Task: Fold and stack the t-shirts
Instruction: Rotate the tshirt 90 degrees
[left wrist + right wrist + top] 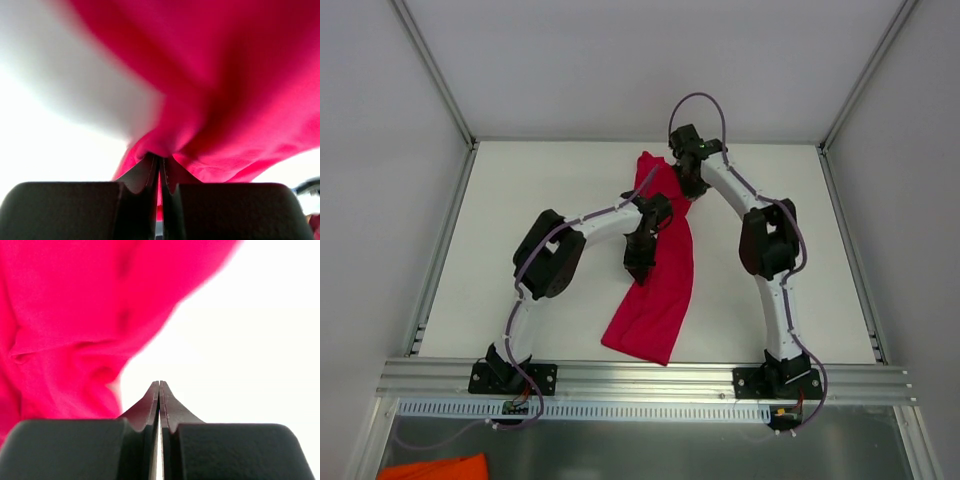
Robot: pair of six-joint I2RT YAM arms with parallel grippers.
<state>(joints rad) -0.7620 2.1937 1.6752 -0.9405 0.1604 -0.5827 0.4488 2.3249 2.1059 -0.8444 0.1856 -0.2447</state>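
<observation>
The shirt (660, 290) is seen as one long, narrow, bunched band over the middle of the worktop (520, 200). Its long axis is set from the worktop's far side to its near edge, slightly aslant. The far end is drawn into a narrow peak. The near end is spread wider and is laid close to the worktop's near edge. Neither collar, sleeves nor hem can be made out, so which end is the neck cannot be told.

The left claw (638, 270) is placed at the band's left edge, over the middle of the worktop. In the left wrist view, this claw (159, 159) is seen closed, with a fold of the shirt (240, 75) pinched between its tips. The rest of that view is blurred.

The right claw (692, 188) is placed at the band's far part, toward the worktop's far side, and some cloth is hidden beneath it. In the right wrist view, this claw (159, 384) is seen closed, with no cloth visible between its tips. The shirt (60, 315) is seen just to their left. Contact cannot be judged.
</observation>
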